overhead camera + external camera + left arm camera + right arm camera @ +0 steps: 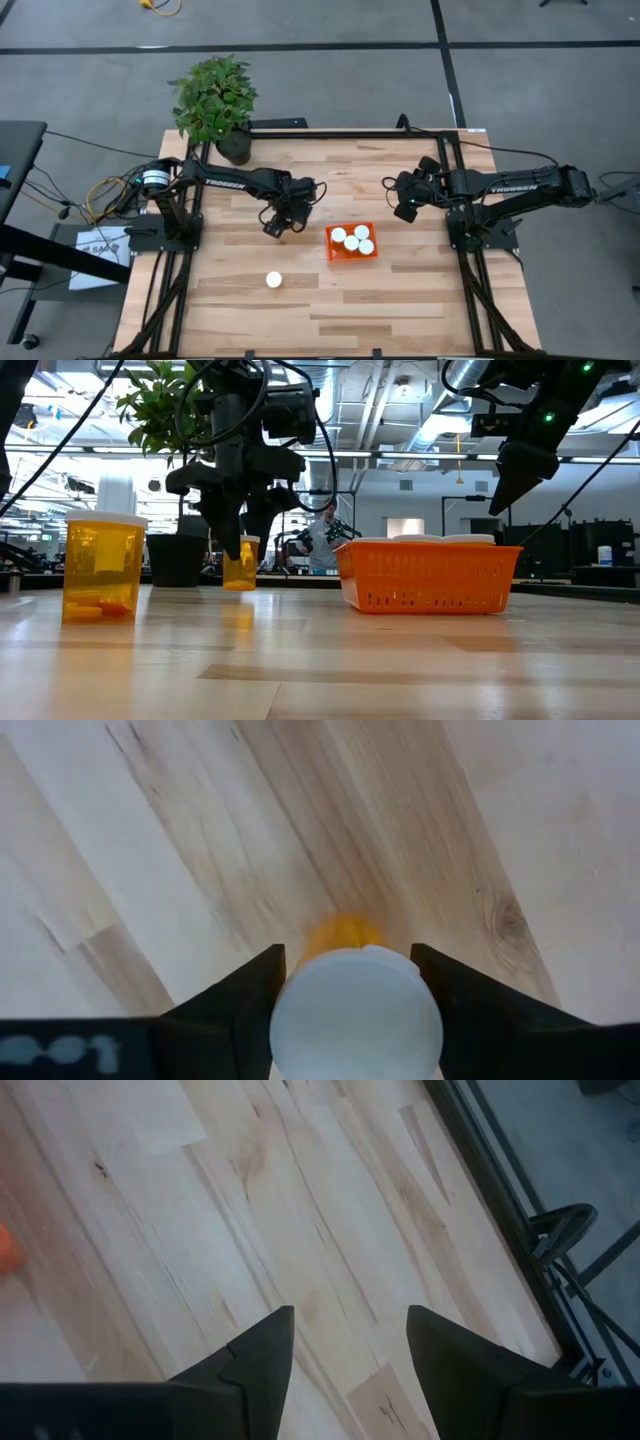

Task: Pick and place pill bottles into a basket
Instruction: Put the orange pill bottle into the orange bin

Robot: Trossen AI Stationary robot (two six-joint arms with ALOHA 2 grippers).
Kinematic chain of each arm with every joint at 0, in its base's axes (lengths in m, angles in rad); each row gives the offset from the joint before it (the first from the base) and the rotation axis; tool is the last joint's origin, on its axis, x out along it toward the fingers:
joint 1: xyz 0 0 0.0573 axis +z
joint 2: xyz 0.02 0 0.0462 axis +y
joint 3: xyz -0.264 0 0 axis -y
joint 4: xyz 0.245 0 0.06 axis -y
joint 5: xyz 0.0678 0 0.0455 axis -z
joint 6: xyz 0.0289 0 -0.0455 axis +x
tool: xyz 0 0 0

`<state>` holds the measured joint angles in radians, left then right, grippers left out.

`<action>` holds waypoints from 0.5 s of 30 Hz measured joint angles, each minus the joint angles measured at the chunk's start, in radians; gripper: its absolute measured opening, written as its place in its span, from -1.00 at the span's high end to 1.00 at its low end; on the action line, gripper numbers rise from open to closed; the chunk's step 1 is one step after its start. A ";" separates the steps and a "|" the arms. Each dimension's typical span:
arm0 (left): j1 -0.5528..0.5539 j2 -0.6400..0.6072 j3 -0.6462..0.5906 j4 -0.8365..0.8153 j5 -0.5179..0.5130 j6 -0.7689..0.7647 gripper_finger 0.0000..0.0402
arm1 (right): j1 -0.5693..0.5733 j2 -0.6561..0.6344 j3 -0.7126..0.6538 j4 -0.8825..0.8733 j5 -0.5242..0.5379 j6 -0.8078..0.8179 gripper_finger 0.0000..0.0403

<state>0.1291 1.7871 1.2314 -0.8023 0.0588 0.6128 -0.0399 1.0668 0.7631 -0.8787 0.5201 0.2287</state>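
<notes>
An orange pill bottle with a white cap (355,1015) stands upright between the fingers of my left gripper (275,227), left of the orange basket (351,256). It also shows in the low view (241,568). The basket holds several white-capped bottles (352,238). Another bottle (273,280) stands on its base on the table nearer the front edge, and is large at the left of the low view (103,568). My right gripper (404,207) is open and empty, above the table to the right of and beyond the basket. My left gripper has the bottle between its two fingers (245,995), which come from above and point down on either side of its upper part, just under the cap (241,542). The bottle is upright. Whether its base rests on the table or hangs just above it, I cannot tell.
A potted plant in a black pot (232,148) stands at the table's far left edge. Bare wood lies in front of the basket and on the table's right half.
</notes>
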 joint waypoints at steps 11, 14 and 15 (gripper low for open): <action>-0.026 0.000 0.000 -0.002 -0.021 0.000 0.04 | 0.000 0.000 0.000 0.000 0.000 0.000 0.06; -0.032 0.000 0.000 -0.002 -0.022 -0.006 0.05 | 0.000 0.000 0.000 0.000 0.000 -0.001 0.06; -0.034 0.000 0.000 -0.002 -0.022 -0.010 0.05 | 0.000 0.000 0.000 0.000 0.000 -0.001 0.06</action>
<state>0.0955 1.7870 1.2316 -0.8040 0.0372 0.6031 -0.0399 1.0668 0.7631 -0.8783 0.5198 0.2279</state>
